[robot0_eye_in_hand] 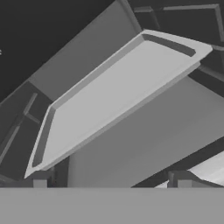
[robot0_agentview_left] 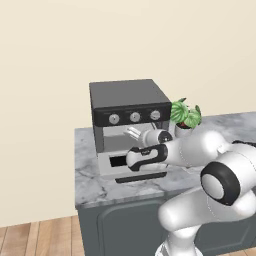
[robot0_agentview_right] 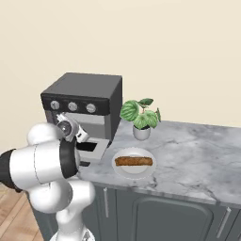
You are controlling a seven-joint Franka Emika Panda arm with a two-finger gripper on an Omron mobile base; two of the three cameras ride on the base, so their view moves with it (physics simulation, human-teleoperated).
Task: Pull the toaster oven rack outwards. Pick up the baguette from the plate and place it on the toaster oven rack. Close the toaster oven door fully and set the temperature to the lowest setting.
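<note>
Jaws: spread wide with nothing between them; in the hand view the two fingertips (robot0_eye_in_hand: 40, 179) rise far apart at the bottom, level with the near edge of the rack.
Gripper: the gripper (robot0_agentview_left: 134, 133) hangs in front of the oven's open mouth, above the lowered door; it also shows from the right base view (robot0_agentview_right: 81, 137).
Rack: the toaster oven rack (robot0_eye_in_hand: 113, 94), a pale tray with a low raised rim, sits inside the dark cavity and carries nothing.
Oven: the toaster oven (robot0_agentview_left: 127, 97) stands on the marble counter (robot0_agentview_right: 197, 155) at its left end, three silver knobs (robot0_agentview_left: 135, 117) in a row on the black strip.
Door: the toaster oven door (robot0_agentview_left: 131, 165) lies folded down and flat, window up; the arm covers part of it.
Plate: the plate (robot0_agentview_right: 134, 172) rests on the counter just right of the oven, holding the baguette (robot0_agentview_right: 134, 161), which lies lengthwise across it.
Plant: a potted plant (robot0_agentview_right: 140, 117) stands behind the plate.
Hand view adds: the rack's rim and the cavity side rails, seemingly still pushed in, though the tilt makes this hard to judge.
Right base view adds: the plate and baguette.
</note>
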